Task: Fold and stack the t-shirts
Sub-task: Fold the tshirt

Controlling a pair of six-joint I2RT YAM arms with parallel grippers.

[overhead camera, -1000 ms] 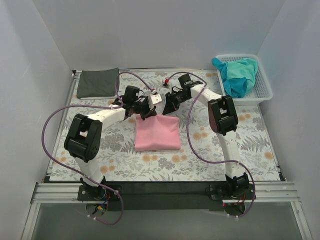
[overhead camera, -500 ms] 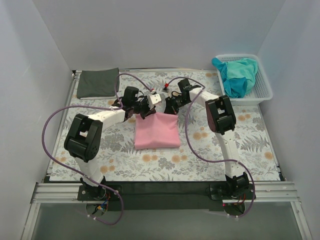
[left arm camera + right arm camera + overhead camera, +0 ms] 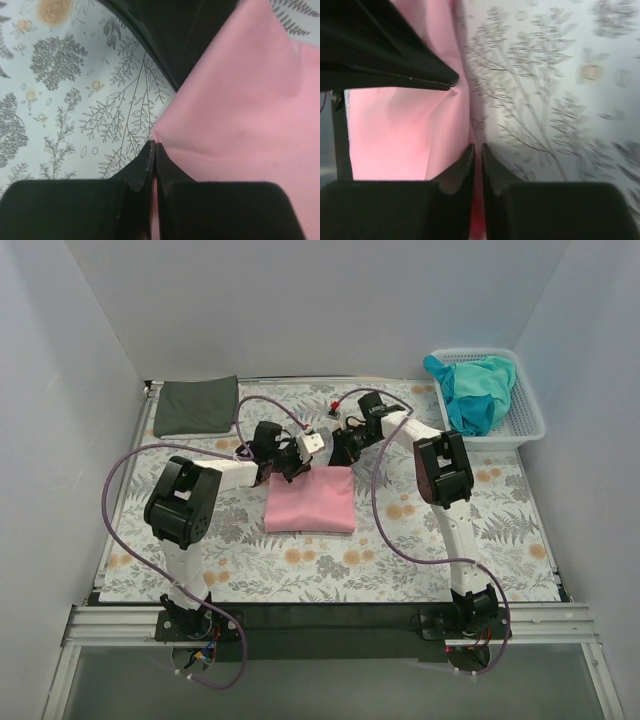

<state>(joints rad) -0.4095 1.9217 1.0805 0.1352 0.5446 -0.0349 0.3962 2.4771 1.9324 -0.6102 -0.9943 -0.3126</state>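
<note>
In the middle of the table, the pink shirt (image 3: 312, 500) lies folded into a neat square on the flowery tablecloth (image 3: 480, 530). Both arms reach in at its far edge, toward 12 o'clock. The left gripper (image 3: 154, 147) has its jaws pressed tight on the far left corner, and a little peak of pink cloth pokes up between them. The right gripper (image 3: 476, 150) has its jaws almost together, with the far right edge pinched in the thin gap. The grey shirt (image 3: 195, 405) lies folded at about 10 o'clock, well apart. The teal shirt (image 3: 475, 390) sits in a heap in the white basket (image 3: 530, 420) at about 2 o'clock.

The pink shirt looks light, soft and floppy. It would likely sag and come unfolded if lifted by one corner. Holding both far corners at once, through all the layers, seems the best way to move it flat.
</note>
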